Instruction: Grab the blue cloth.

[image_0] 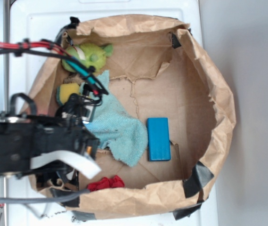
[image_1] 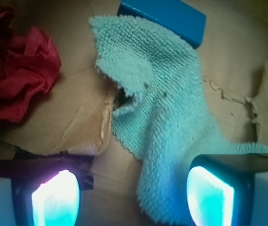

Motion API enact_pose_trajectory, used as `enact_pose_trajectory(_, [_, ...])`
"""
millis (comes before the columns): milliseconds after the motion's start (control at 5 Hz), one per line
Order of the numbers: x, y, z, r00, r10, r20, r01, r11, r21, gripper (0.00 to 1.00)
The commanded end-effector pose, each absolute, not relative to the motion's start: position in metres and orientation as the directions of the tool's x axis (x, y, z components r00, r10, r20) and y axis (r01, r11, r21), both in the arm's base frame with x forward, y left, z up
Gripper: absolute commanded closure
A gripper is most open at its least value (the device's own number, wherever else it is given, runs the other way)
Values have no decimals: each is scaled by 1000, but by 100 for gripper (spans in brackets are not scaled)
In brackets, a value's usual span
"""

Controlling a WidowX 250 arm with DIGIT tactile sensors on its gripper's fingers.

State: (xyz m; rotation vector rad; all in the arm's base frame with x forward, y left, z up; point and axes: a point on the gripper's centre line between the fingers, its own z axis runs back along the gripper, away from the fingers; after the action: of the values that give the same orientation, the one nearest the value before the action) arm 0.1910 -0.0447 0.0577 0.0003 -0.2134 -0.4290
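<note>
Open, our hand (image_0: 84,141) hovered at the left edge of one blue cloth (image_0: 117,129), inside a paper-lined box (image_0: 218,108) holding one blue block (image_0: 158,139), one red cloth (image_0: 106,182) and one green plush (image_0: 89,55).

On the wrist view we saw two fingers (image_1: 209,195) spread apart, grasping nothing, the blue cloth (image_1: 166,108) lying beneath and between them.

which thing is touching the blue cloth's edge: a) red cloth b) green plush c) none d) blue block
d: in the wrist view the blue block sits against the far edge of the blue cloth, while the red cloth lies apart on bare cardboard.
</note>
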Motion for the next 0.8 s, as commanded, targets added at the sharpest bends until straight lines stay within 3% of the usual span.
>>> enact_pose_trajectory(0, [186, -53, 68, 883, -439, 166, 437, 898, 53, 0])
enact_pose_trajectory(400, [186, -53, 68, 883, -439, 166, 437, 898, 53, 0])
enact_pose_trajectory(600, [213, -37, 62, 903, -382, 199, 383, 923, 32, 0])
